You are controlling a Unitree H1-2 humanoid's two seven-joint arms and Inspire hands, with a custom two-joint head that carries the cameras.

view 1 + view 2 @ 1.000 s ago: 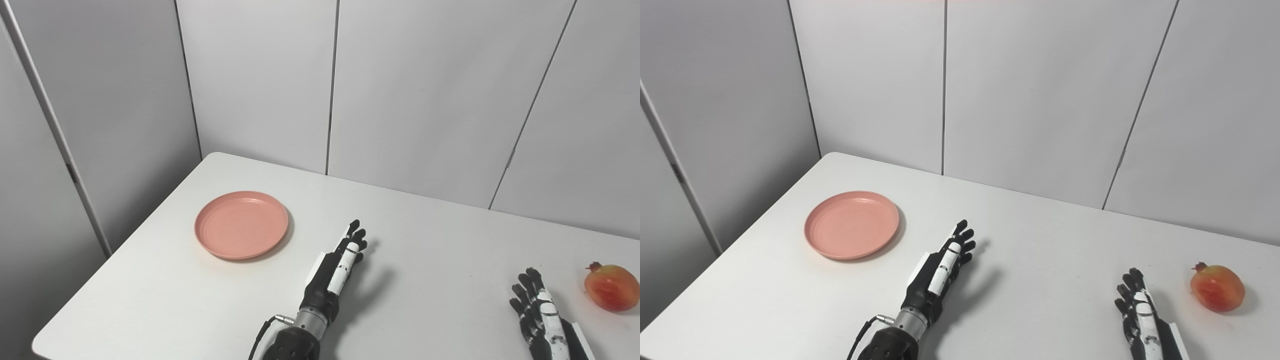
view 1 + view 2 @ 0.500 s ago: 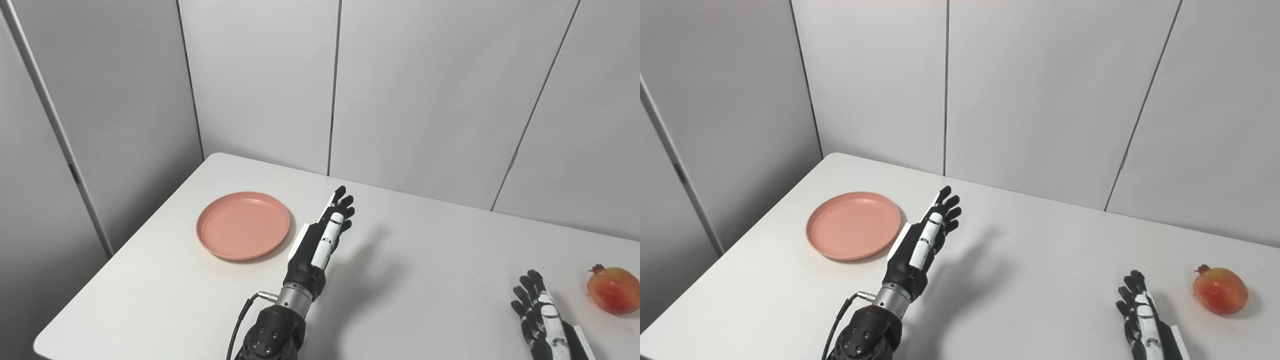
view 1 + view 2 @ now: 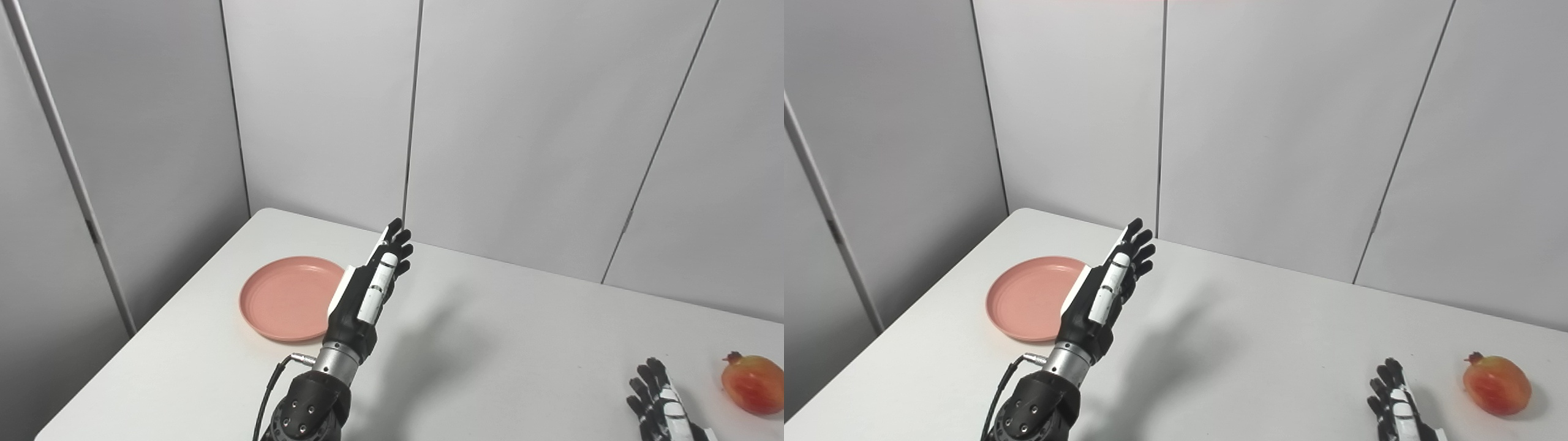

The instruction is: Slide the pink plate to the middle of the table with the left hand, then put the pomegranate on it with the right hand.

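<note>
The pink plate [image 3: 282,298] lies flat on the white table [image 3: 502,343] toward its left side. My left hand [image 3: 369,286] is raised above the table just right of the plate, fingers straight and apart, holding nothing; it covers the plate's right rim. A red-orange pomegranate [image 3: 751,383] rests near the table's right edge. At the bottom right my right hand [image 3: 660,402] lies low by the table, fingers spread and empty, a short way left of the pomegranate.
Grey wall panels [image 3: 508,122] stand behind the table and along its left side. A black cable [image 3: 267,392] runs from my left wrist. The table's left edge [image 3: 141,331] passes close to the plate.
My left hand rose and travelled up and left, from the table's middle to beside the plate, now overlapping its right rim. The camera tilted up a little. The right hand and pomegranate stayed put.
</note>
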